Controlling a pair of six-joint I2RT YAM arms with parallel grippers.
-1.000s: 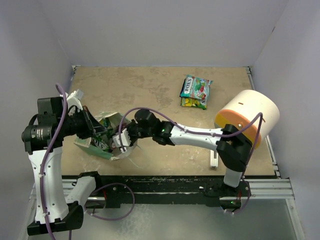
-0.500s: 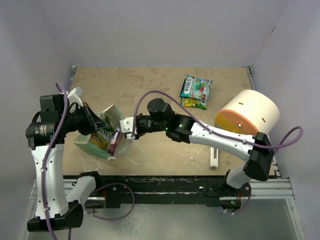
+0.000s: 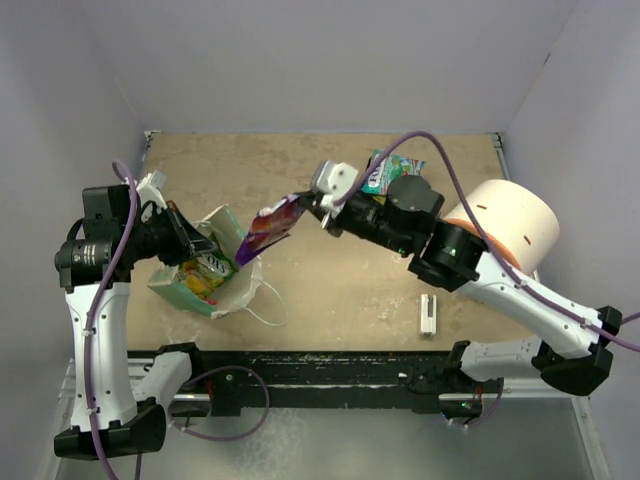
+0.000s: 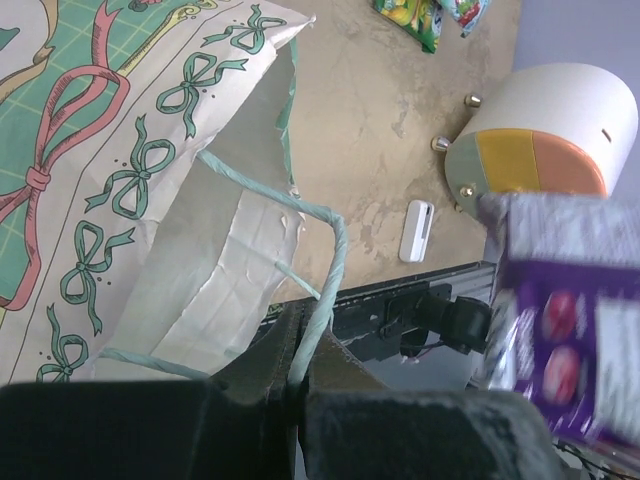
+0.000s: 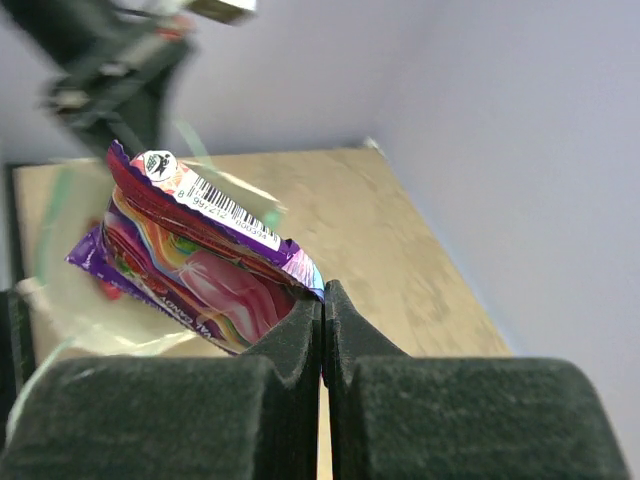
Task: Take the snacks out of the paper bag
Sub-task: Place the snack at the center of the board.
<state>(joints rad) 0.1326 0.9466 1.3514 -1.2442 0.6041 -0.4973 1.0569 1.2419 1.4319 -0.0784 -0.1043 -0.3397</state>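
Fingers pressed together, the right gripper (image 5: pixel 322 310) pinches one edge of a glossy, crinkled purple-and-pink foil snack packet (image 3: pixel 268 226), held in the air just beside the creased mint-green paper bag (image 3: pixel 180 290) printed with ribbons. The left gripper (image 4: pixel 298 372) is clamped on the bag's twisted cord handle (image 4: pixel 337 255). Another green packet (image 3: pixel 205 272) lies inside.

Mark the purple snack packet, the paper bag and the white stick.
purple snack packet (image 3: pixel 268 228), top view, its middle.
paper bag (image 3: pixel 238 290), top view, white inner wall.
white stick (image 3: pixel 428 315), top view, its middle.
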